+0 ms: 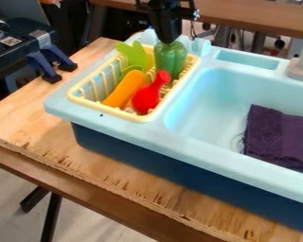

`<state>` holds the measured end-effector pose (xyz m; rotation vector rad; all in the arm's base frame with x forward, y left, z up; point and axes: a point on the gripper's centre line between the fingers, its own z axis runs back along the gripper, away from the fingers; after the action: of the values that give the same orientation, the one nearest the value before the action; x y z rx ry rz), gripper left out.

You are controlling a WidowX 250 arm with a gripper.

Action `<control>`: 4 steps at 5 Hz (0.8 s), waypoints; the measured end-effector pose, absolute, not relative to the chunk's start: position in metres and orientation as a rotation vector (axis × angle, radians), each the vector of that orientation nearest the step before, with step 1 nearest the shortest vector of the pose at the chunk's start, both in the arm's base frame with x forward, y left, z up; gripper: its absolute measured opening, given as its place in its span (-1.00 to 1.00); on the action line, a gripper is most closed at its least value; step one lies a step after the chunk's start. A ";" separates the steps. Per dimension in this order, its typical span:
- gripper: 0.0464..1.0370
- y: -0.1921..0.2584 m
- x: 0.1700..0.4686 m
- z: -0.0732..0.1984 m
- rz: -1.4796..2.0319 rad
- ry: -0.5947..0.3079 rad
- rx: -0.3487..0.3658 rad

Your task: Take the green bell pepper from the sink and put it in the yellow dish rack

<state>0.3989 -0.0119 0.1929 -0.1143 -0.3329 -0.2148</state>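
The green toy pepper (171, 59) stands upright at the back right corner of the yellow rack (82, 99), directly below the fingers of the black gripper (167, 41). The gripper points down at a slight tilt, and its lower end meets the pepper's top in the view; I cannot tell whether the fingers are spread, pressed together or pinching the pepper.

A red toy (147, 98) with a narrow neck leans in the rack on the camera's side of the pepper, its neck tip close to the pepper's lower part. An orange toy (123, 90) lies at a slant beside the red one, and a lime-green toy (135, 55) rises behind it, just beside the pepper. The rack's slatted wall surrounds these toys. Next to the rack, the light-blue sink (211, 111) holds a folded dark purple cloth (279, 137). The sink unit sits on a wooden table (37, 125).
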 end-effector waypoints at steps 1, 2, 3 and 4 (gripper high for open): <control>-0.89 -0.009 0.399 0.190 -0.211 -0.337 -0.118; -0.84 -0.003 0.399 0.184 -0.192 -0.346 -0.144; -0.43 0.002 0.393 0.178 -0.179 -0.326 -0.169; 0.19 0.001 0.391 0.194 -0.157 -0.378 -0.212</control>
<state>0.3913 0.0012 0.1939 -0.2121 -0.3784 -0.1571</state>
